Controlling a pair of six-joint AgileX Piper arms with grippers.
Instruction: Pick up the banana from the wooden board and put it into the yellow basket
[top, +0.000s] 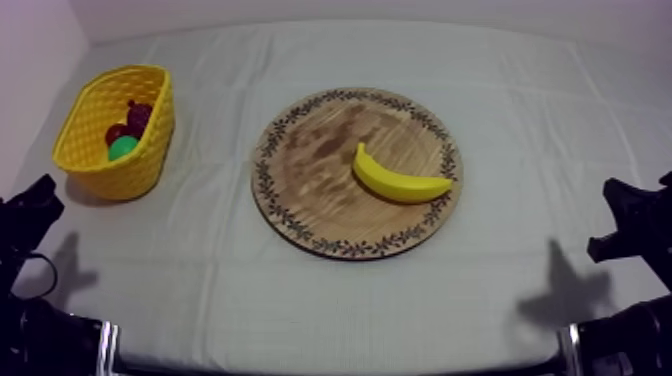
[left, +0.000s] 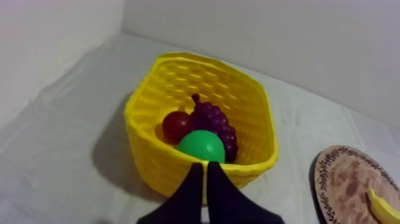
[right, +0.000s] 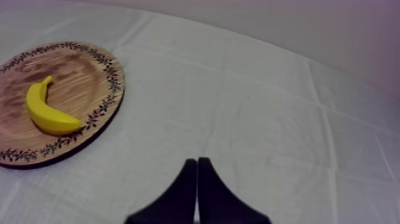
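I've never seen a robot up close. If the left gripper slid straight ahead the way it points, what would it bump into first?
Most likely the near wall of the yellow basket, straight ahead of the shut left gripper, though the gap between them is hard to judge.

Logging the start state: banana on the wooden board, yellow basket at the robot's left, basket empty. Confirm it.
Not empty: the left wrist view shows the yellow basket holding a bunch of grapes, a small red fruit and a green fruit. The rest stands: banana on the wooden board, basket at the robot's left.
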